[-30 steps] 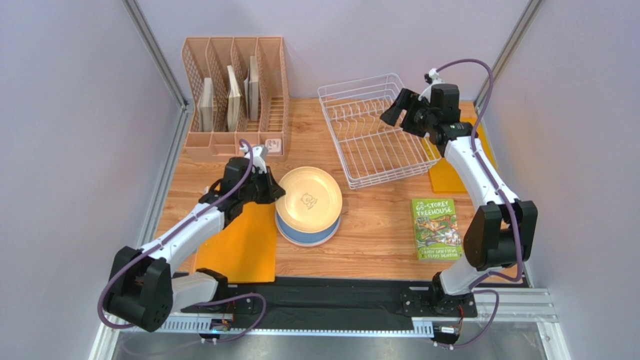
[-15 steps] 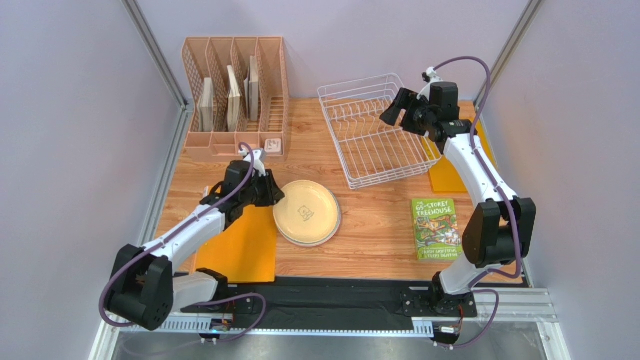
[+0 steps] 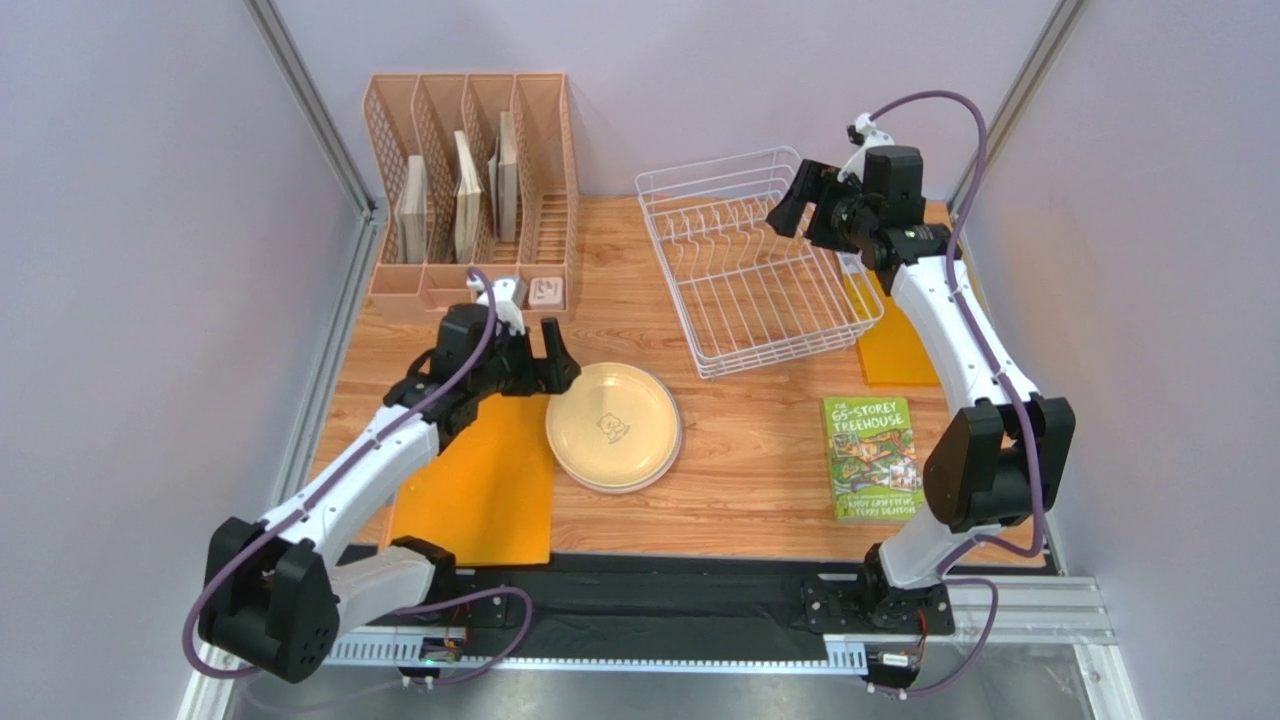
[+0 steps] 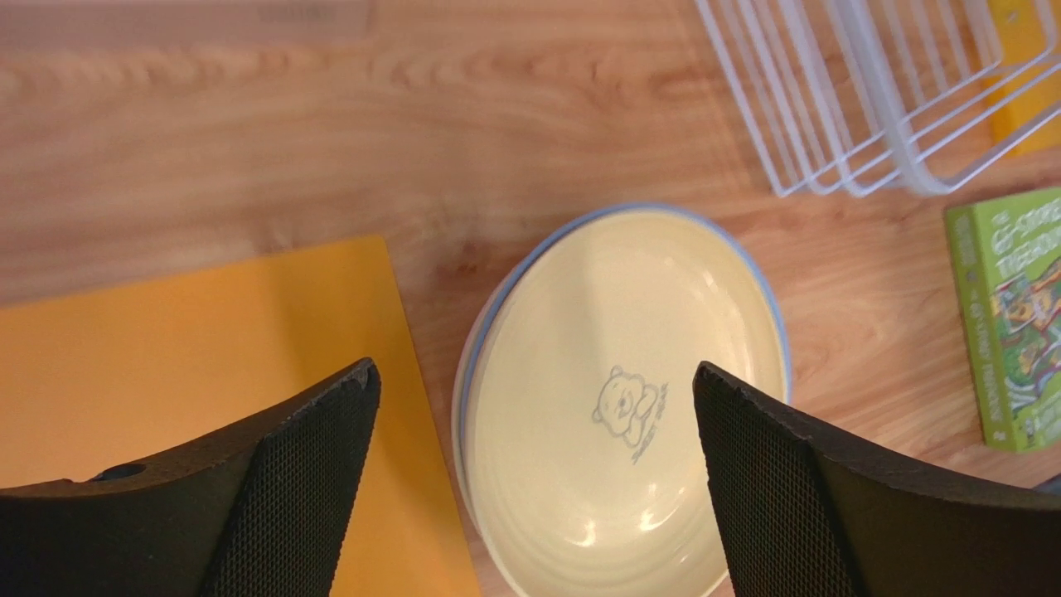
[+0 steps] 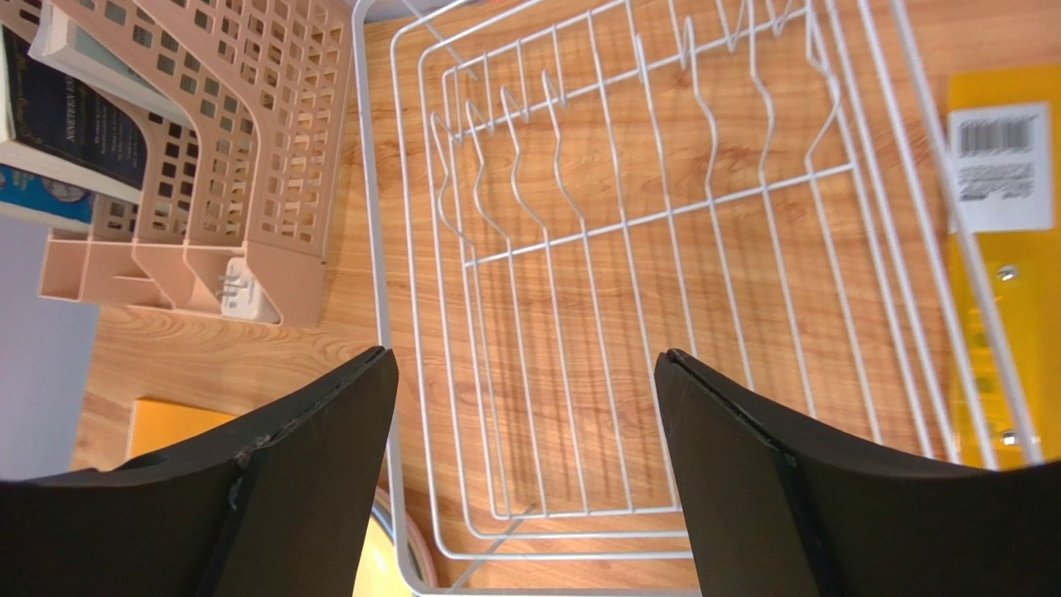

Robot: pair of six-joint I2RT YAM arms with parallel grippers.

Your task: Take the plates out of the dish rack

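Observation:
A pale yellow plate (image 3: 613, 428) with a bear mark lies on top of a stack of plates on the table. In the left wrist view a blue rim (image 4: 762, 284) peeks out under the yellow plate (image 4: 623, 411). My left gripper (image 3: 538, 365) is open just left of the stack, above its back left rim, holding nothing. The white wire dish rack (image 3: 751, 300) stands at the back right with no plate in it (image 5: 623, 224). My right gripper (image 3: 796, 203) hovers open over the rack's far right corner (image 5: 523, 356), empty.
A peach slotted organizer (image 3: 473, 180) with books stands at the back left. An orange mat (image 3: 473, 488) lies left of the stack, another (image 3: 902, 338) right of the rack. A green book (image 3: 872, 458) lies front right.
My left gripper opened and let go of the yellow plate, which settled onto the stack, then drew back a little. The right gripper shifted slightly toward the rack's far corner.

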